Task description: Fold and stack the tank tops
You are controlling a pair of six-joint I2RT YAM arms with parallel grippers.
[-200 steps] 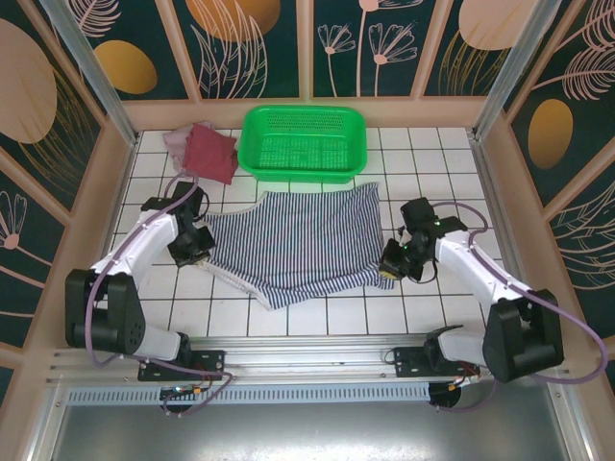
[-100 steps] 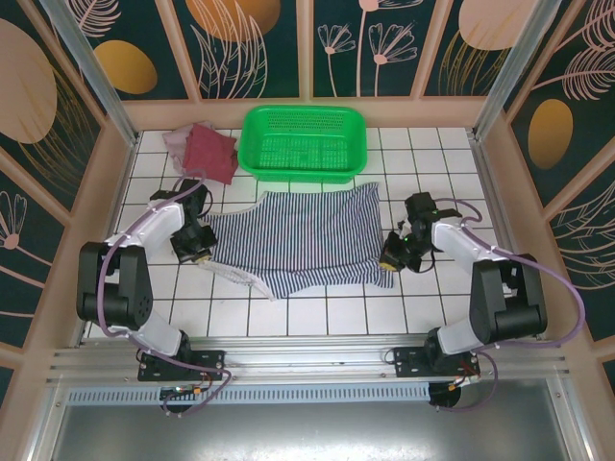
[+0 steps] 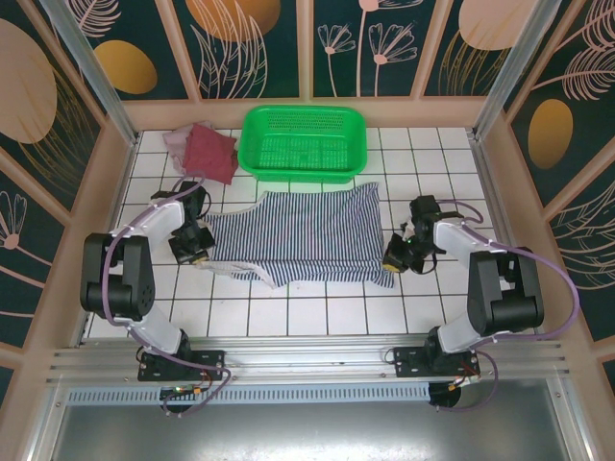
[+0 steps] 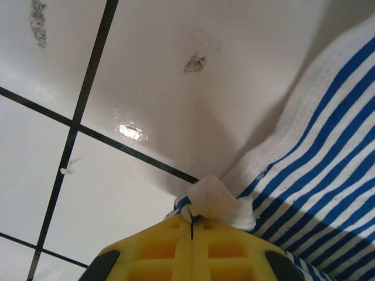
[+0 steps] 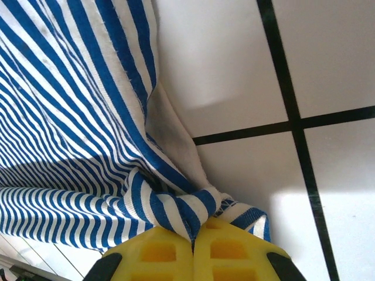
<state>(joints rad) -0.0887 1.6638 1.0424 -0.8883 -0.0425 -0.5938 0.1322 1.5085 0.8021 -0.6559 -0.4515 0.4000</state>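
The navy-and-white striped tank top lies spread across the middle of the tiled table, its near part folded up over itself. My left gripper is shut on its left edge. My right gripper is shut on its right corner, the cloth bunched between the yellow pads. The dark red tank top rests folded at the back left, on top of the mauve-pink one, which peeks out at its left.
A green plastic basket stands at the back centre, just beyond the striped top. Wooden frame walls close in the table on the left, right and back. White tiles run along the near side.
Both grippers have carried the near edge of the striped top away from me, so the cloth now covers less of the near tiles. The left and right arms have drawn back with it.
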